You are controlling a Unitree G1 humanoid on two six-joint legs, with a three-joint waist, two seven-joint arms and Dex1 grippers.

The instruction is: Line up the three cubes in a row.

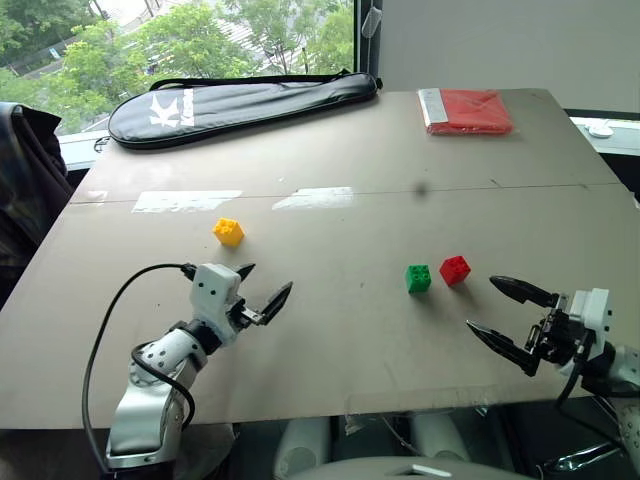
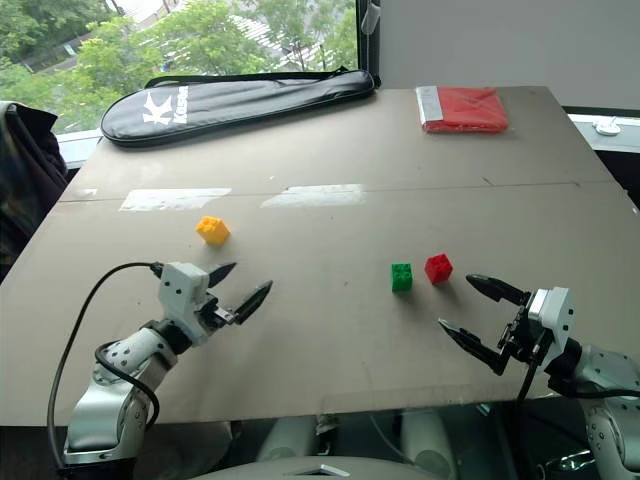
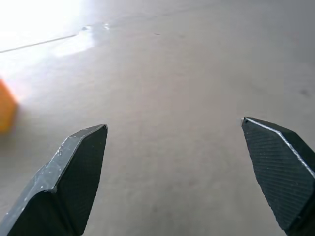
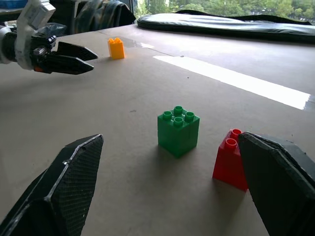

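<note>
Left gripper [image 1: 262, 283]: black two-finger tool on a white wrist block, near-left part of the table [image 1: 330, 160], fingers spread wide with nothing between them, pointing toward the far right across the board. It hovers just near of the yellow cube, apart from it.

Right gripper [image 1: 500, 312]: black two-finger tool, near-right edge of the table, fingers likewise spread wide and empty, aimed leftward toward the green and red cubes but short of both.

Yellow cube [image 1: 228, 231]: studded block, left half of the table, standing alone, well apart from the other two. In the left wrist view it shows as an orange-yellow sliver at the frame edge [image 3: 7, 110].

Green cube [image 1: 418, 278]: studded block, right of centre, upright, four studs on top clearly seen in the right wrist view [image 4: 178, 131].

Red cube [image 1: 454, 269]: studded block, just beside the green cube on its right and slightly farther back; a narrow gap separates them. Partly hidden behind one finger [image 4: 280, 187] in the right wrist view.

Red folded packet [image 1: 465, 110]: flat, far-right corner of the table.

Black racket bag [image 1: 240, 103]: long, with white lettering, lying along the far-left edge by the window.

Black cable [image 1: 105, 330]: loops from the left wrist block down the arm.
</note>
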